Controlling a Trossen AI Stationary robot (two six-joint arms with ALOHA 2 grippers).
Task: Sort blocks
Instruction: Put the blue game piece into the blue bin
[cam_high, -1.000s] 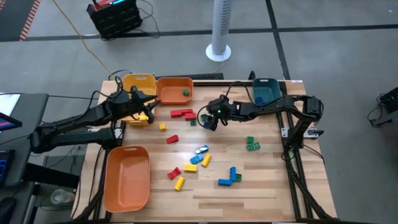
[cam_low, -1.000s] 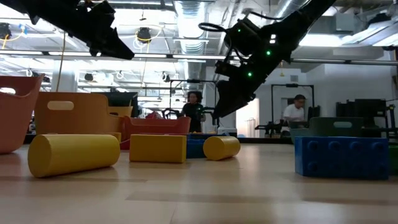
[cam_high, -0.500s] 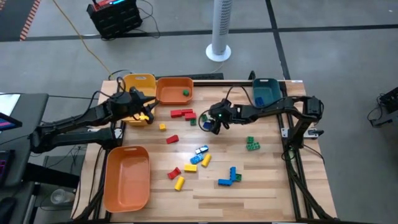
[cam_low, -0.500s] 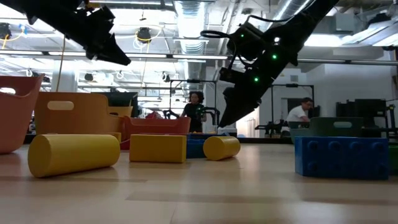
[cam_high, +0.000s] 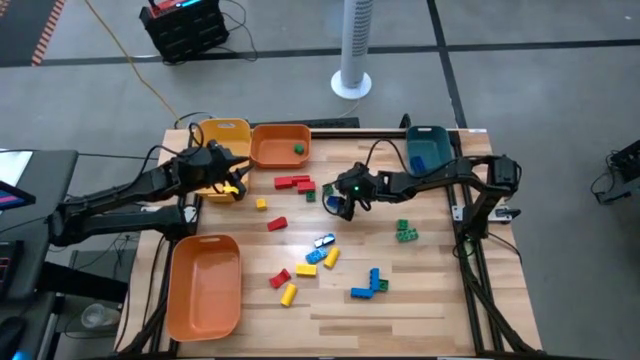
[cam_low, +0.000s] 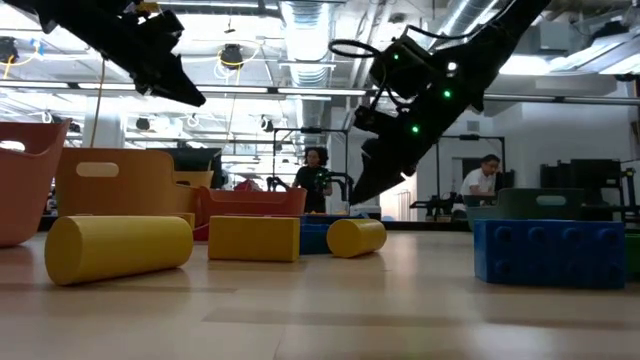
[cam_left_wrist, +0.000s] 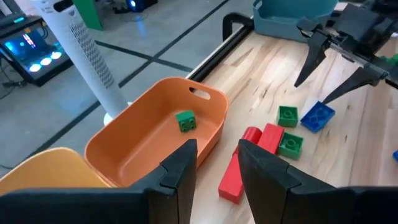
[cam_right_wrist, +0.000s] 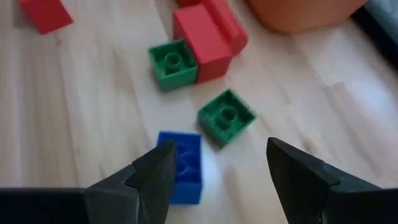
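Right gripper (cam_right_wrist: 214, 180): fingers spread wide and empty, poised above the small blue block (cam_right_wrist: 183, 167) and green block (cam_right_wrist: 226, 116) near the table's middle, apparently so that it can drop over one of them; which one cannot be told. Blue block: flat on the wood, just beside the green one, with a second green block (cam_right_wrist: 173, 64) touching a red block (cam_right_wrist: 200, 41) a little farther on. Remaining blocks (cam_high: 322, 259): loose scatter of red, yellow, blue and green pieces across the near half of the table (cam_high: 430, 300), with a green pair (cam_high: 406, 232) well apart toward the right arm's side; most are unsorted. Sorted so far, as judged: one green block (cam_left_wrist: 186, 121) lying in the orange bin (cam_left_wrist: 205, 102) at the far edge and a blue one in the teal bin. Left gripper (cam_left_wrist: 214, 165): fingers slightly apart, nothing between them, hanging near the yellow bin (cam_high: 224, 132) and the orange bin, seemingly waiting. Other bins: teal bin (cam_high: 428, 146) at the far right corner, large orange bin (cam_high: 205, 287) at the near left. Room beyond: two people (cam_low: 312, 172) in the background
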